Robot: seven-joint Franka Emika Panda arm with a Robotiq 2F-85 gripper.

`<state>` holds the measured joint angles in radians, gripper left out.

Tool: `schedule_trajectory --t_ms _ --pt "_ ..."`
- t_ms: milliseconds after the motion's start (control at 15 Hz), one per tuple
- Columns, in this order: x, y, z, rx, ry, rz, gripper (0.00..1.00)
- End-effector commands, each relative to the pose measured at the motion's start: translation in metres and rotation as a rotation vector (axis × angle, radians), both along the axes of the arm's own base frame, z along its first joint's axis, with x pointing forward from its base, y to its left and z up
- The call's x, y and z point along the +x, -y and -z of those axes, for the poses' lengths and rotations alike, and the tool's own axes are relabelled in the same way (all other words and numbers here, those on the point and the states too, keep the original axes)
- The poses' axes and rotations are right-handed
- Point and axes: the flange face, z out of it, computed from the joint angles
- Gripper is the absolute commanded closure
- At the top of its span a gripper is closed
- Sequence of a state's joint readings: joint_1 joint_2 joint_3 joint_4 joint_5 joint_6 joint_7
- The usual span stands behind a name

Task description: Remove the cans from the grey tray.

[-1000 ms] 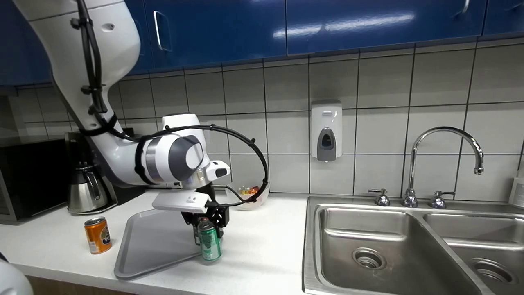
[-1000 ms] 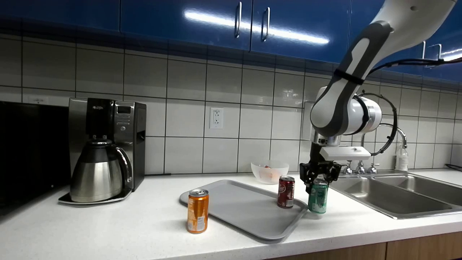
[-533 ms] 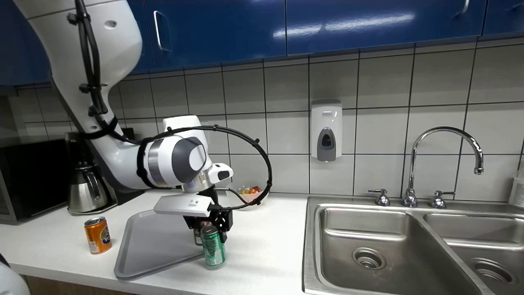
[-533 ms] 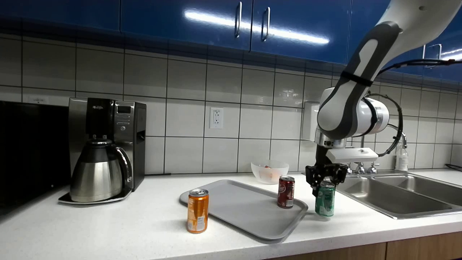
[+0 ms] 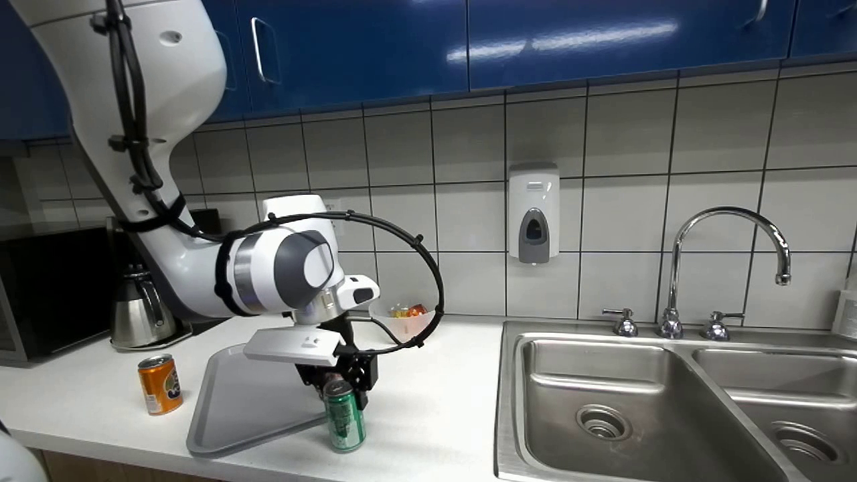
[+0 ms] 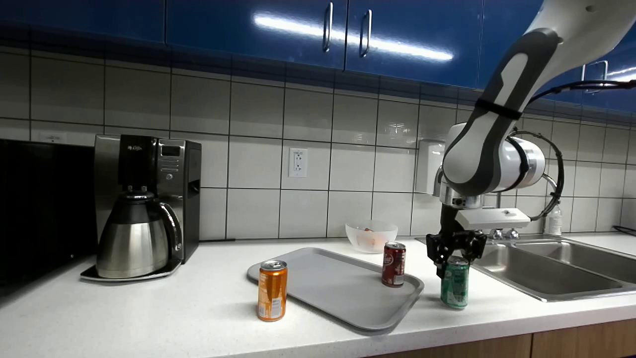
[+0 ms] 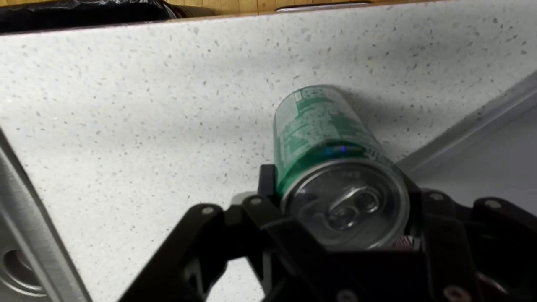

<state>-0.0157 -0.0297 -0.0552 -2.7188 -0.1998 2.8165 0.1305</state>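
Observation:
My gripper (image 6: 457, 263) is shut on the green can (image 6: 454, 289), with a finger on each side near its silvery top. Upright and off the tray, the can sits low over the counter beside the tray's end; I cannot tell if it touches down. In the wrist view the same green can (image 7: 319, 121) fills the space between the fingers (image 7: 267, 180). A red can (image 6: 393, 264) stands upright on the grey tray (image 6: 343, 293); an exterior view mostly hides it behind the gripper (image 5: 345, 395). The orange can (image 6: 272, 293) stands on the counter beside the tray.
A bowl with reddish contents (image 6: 370, 237) stands behind the tray by the wall. The steel sink (image 5: 602, 375) lies past the green can. A coffee maker (image 6: 149, 209) stands on the far side of the tray. The counter's front edge (image 7: 235, 19) runs near the green can.
My gripper has carried the green can farther from the tray and toward the counter's front edge, keeping its grip. The red and orange cans and the tray have stayed put.

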Motion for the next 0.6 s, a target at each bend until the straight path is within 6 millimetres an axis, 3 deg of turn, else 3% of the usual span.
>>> schedule_trajectory --t_ms 0,133,533 --pt "-0.008 0.003 -0.009 -0.008 0.01 0.024 0.1" --pt "-0.007 0.002 -0.01 -0.008 0.012 0.027 0.0" --pt "-0.002 -0.004 -0.035 0.0 0.089 0.034 0.0"
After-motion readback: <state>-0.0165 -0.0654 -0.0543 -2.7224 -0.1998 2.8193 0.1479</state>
